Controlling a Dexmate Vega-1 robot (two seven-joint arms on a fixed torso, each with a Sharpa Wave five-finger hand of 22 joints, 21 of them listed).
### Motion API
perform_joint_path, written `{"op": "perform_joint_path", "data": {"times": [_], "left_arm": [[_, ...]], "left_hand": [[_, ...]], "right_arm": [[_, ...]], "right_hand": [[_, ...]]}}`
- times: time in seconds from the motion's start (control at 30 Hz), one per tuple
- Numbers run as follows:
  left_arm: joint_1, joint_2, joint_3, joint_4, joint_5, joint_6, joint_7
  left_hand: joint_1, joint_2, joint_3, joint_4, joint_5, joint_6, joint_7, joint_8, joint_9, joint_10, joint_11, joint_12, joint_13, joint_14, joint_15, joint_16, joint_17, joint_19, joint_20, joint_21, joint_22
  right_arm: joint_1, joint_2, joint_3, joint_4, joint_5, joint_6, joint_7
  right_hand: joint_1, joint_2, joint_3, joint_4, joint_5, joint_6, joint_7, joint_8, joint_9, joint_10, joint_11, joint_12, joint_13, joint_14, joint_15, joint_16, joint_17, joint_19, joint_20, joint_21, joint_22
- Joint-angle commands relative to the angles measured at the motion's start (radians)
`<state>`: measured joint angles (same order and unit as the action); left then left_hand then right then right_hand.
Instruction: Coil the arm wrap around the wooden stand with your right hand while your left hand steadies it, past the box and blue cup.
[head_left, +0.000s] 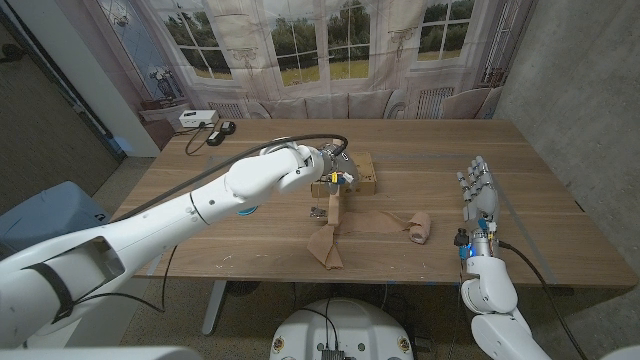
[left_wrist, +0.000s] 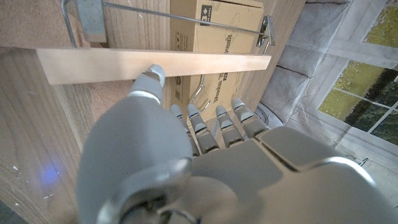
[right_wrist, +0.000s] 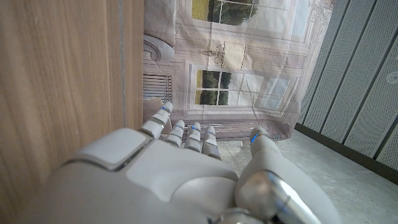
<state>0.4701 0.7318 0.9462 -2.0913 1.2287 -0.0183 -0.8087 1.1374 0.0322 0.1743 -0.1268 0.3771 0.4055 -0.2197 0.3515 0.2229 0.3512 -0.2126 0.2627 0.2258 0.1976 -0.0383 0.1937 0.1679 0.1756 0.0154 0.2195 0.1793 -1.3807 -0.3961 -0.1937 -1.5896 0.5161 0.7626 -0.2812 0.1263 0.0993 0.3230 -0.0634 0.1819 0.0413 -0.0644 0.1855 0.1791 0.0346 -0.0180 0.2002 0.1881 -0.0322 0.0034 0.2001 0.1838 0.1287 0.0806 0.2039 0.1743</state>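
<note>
Overall scene: a wooden table (head_left: 520, 200) with both robot arms reaching over it from the near edge.
Left hand: the left hand (head_left: 322, 165) is stretched out over the middle of the table, above the wooden stand (head_left: 334, 208). From the left wrist view its thumb tip (left_wrist: 155, 74) touches the stand's flat top bar (left_wrist: 155, 65) while the other fingers (left_wrist: 217, 124) reach past the bar toward the box; whether they close on the bar cannot be told.
Right hand: the right hand (head_left: 478, 190) waits at the right side of the table, well apart from the stand, fingers straight and slightly spread, holding nothing. In the right wrist view it stands next to the table surface (right_wrist: 62, 81) with its fingertips (right_wrist: 186, 130) pointing toward the window backdrop.
Wooden stand: running front to back near the table's middle, its far end over the box (head_left: 358, 175).
Arm wrap: the tan arm wrap (head_left: 330, 240) lies crumpled on the table under the stand's near end; a strip runs to the right along the table and ends in a small roll (head_left: 419, 226) between the stand and the right hand.
Box: brown cardboard, lying flat under the stand's far end, with printed text on its top in the left wrist view (left_wrist: 217, 37).
Blue cup: a bit of blue (head_left: 247, 210) peeks out under the left forearm, too hidden to tell more.
Far corner: a small white device (head_left: 197, 119) with a black cable sits at the table's far left.
</note>
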Motion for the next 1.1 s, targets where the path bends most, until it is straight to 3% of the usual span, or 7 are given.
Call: {"op": "perform_joint_path", "data": {"times": [0.03, 0.6, 0.83, 0.93, 1.0, 1.1], "left_arm": [[-0.018, -0.01, 0.023, 0.06, -0.004, -0.036, -0.003], [-0.037, 0.007, 0.063, 0.118, 0.034, -0.087, 0.055], [-0.033, 0.018, 0.065, 0.157, 0.017, -0.111, 0.121], [-0.033, 0.021, 0.067, 0.174, 0.001, -0.122, 0.139], [-0.033, 0.022, 0.066, 0.188, -0.012, -0.13, 0.162], [-0.035, 0.026, 0.064, 0.208, -0.028, -0.145, 0.213]], "left_hand": [[0.016, 0.004, -0.006, -0.003, -0.007, 0.008, 0.0, -0.003, 0.001, 0.012, 0.003, 0.0, 0.003, 0.018, -0.139, 0.005, 0.001, 0.014, -0.011, 0.009, 0.005], [0.033, 0.013, -0.017, -0.004, -0.027, 0.014, 0.0, -0.011, -0.001, 0.03, 0.008, -0.001, 0.007, 0.059, -0.15, 0.004, 0.001, 0.028, -0.018, 0.01, 0.007], [0.051, 0.046, -0.011, -0.003, -0.037, 0.015, -0.001, -0.021, -0.004, 0.042, 0.013, -0.001, 0.006, 0.095, -0.164, 0.009, 0.003, 0.053, -0.019, 0.017, 0.009], [0.061, 0.061, -0.01, -0.003, -0.048, -0.019, 0.002, -0.044, -0.007, 0.035, 0.023, -0.007, 0.006, 0.102, -0.164, 0.004, 0.003, 0.057, -0.018, 0.018, 0.01], [0.068, 0.077, -0.009, -0.003, -0.065, -0.104, 0.004, -0.094, -0.014, 0.013, 0.034, -0.018, 0.006, 0.1, -0.156, -0.005, 0.004, 0.059, -0.017, 0.018, 0.012], [0.076, 0.123, 0.012, 0.006, -0.069, -0.115, -0.001, -0.106, -0.016, 0.021, 0.035, -0.016, 0.006, 0.115, -0.149, 0.001, 0.009, 0.062, -0.015, 0.019, 0.013]], "right_arm": [[0.006, 0.006, -0.001, 0.0, -0.007, -0.003, -0.01], [0.05, 0.017, -0.013, 0.021, -0.015, -0.029, -0.016], [0.065, 0.02, -0.016, 0.024, -0.029, -0.047, -0.027], [0.065, 0.019, -0.016, 0.019, -0.036, -0.053, -0.035], [0.064, 0.02, -0.015, 0.017, -0.039, -0.055, -0.04], [0.062, 0.018, -0.013, 0.009, -0.049, -0.061, -0.05]], "right_hand": [[-0.005, -0.002, 0.004, 0.003, 0.01, 0.008, -0.001, 0.005, 0.002, 0.004, 0.0, 0.0, 0.004, 0.002, -0.001, 0.0, 0.003, 0.009, 0.0, 0.003, 0.005], [-0.005, -0.002, 0.006, 0.003, 0.01, 0.008, -0.001, 0.004, 0.002, 0.005, 0.0, -0.001, 0.004, 0.003, 0.001, -0.001, 0.003, 0.01, 0.002, 0.002, 0.005], [-0.004, -0.003, 0.006, 0.003, 0.01, 0.008, -0.002, 0.004, 0.002, 0.005, 0.0, -0.002, 0.004, 0.004, 0.001, -0.001, 0.002, 0.011, 0.001, 0.002, 0.005], [-0.004, -0.003, 0.006, 0.003, 0.01, 0.008, -0.003, 0.004, 0.002, 0.005, 0.002, -0.002, 0.004, 0.005, 0.001, -0.001, 0.002, 0.011, 0.001, 0.002, 0.005], [-0.004, -0.003, 0.006, 0.003, 0.01, 0.008, -0.004, 0.004, 0.002, 0.004, 0.0, -0.002, 0.004, 0.006, 0.001, -0.001, 0.002, 0.011, 0.001, 0.002, 0.005], [-0.005, -0.004, 0.006, 0.003, 0.01, 0.008, -0.004, 0.004, 0.002, 0.005, 0.003, -0.002, 0.004, 0.007, 0.002, -0.001, 0.002, 0.012, 0.004, 0.002, 0.005]]}}
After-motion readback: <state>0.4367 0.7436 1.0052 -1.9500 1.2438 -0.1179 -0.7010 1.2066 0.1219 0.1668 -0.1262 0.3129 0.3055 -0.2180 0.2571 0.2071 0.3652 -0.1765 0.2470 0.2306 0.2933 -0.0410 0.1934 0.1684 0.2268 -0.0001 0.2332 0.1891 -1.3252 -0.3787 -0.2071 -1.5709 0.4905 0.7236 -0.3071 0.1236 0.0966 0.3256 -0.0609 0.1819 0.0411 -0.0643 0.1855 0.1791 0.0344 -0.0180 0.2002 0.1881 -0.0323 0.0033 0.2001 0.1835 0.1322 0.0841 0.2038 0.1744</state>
